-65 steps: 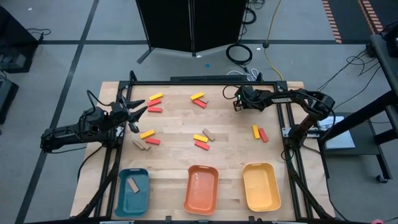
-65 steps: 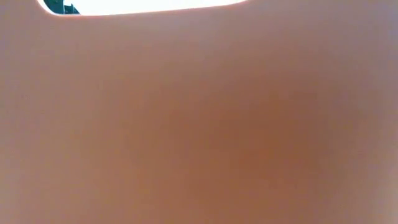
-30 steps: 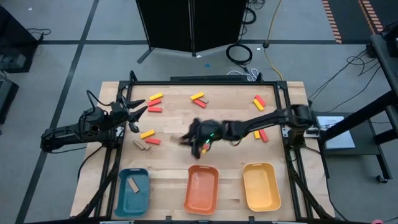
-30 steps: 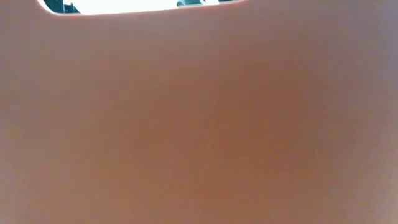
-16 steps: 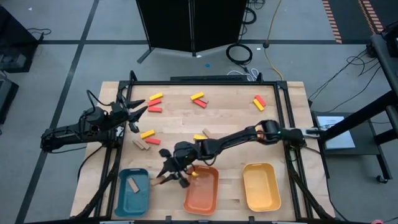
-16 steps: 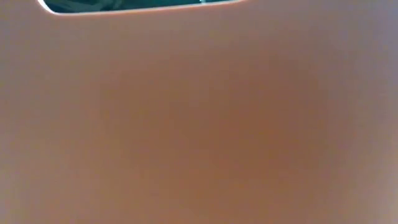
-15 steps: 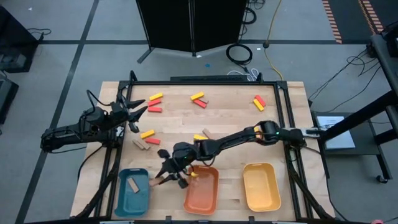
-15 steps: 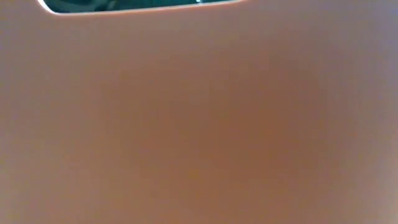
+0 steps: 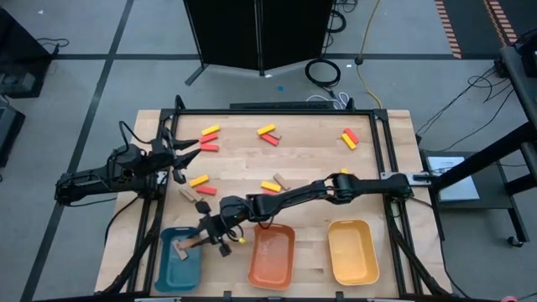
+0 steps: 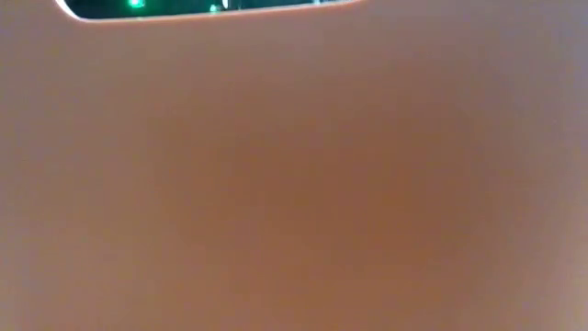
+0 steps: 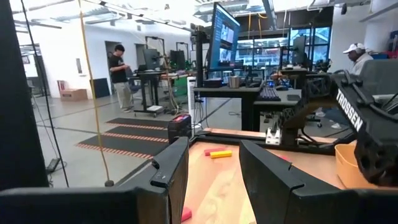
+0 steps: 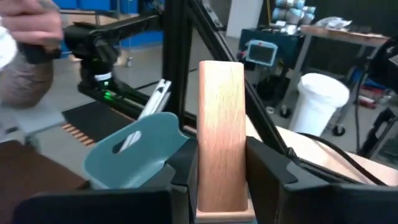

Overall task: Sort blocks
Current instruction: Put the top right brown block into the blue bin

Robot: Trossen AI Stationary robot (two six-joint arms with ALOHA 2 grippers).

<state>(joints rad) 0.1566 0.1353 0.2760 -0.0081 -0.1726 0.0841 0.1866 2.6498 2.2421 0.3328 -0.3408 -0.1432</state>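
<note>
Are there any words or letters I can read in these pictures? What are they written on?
"TROSSEN": white letters running down the right arm, seen from the left wrist view.
The computer screen in the room behind shows something, but it is too small to read.
No words show on the tan block, the blue tray or the table.
</note>
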